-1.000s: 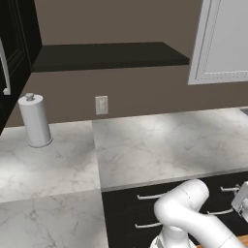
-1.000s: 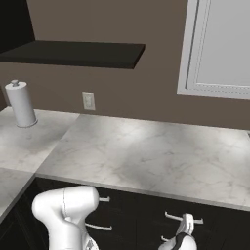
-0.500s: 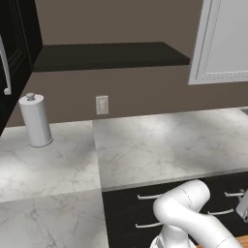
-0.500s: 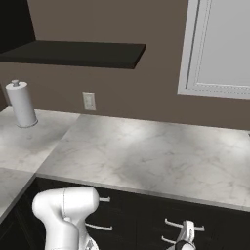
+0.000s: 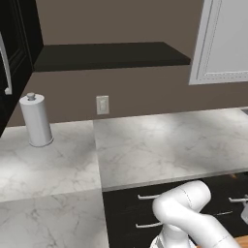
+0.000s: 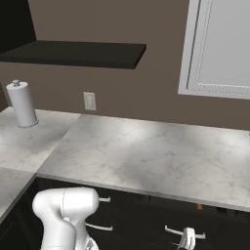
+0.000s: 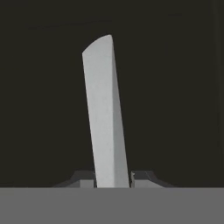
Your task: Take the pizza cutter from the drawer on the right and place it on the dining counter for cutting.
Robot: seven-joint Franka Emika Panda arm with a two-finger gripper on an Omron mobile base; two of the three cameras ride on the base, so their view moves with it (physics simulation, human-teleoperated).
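Looking down the hand view, the gripper (image 7: 113, 179) is clamped on a silvery drawer handle (image 7: 103, 113): the bar runs straight up from between the two dark fingertips (image 7: 83, 179), leaning a bit to one side, and the tips sit snug against it on both sides, so the fingers are pinching that bar. Behind the bar and all around the fingers is the flat black drawer front (image 7: 175, 87). From the right base view the gripper (image 6: 187, 238) sits low down on the black cabinet fronts, on the handle (image 6: 172, 231) that sticks out to one side of it. Above the fingers is the L-shaped marble worktop (image 6: 146, 156), and just under its edge, a little above the fingers, there's a tiny orange-brown speck (image 6: 198, 206) in the dark gap; too small to say what it is. In the left base view the gripper (image 5: 244, 211) is barely peeking in at the right edge. Well away from the fingers, up on the worktop, stands a paper towel roll (image 5: 36, 121), with a wall socket (image 5: 102, 104) on the brown wall, a dark shelf (image 5: 111, 54) higher up and a white cabinet door (image 5: 225, 41) above. As for the pizza cutter and the dining counter, honestly can't tell where either is from these shots.
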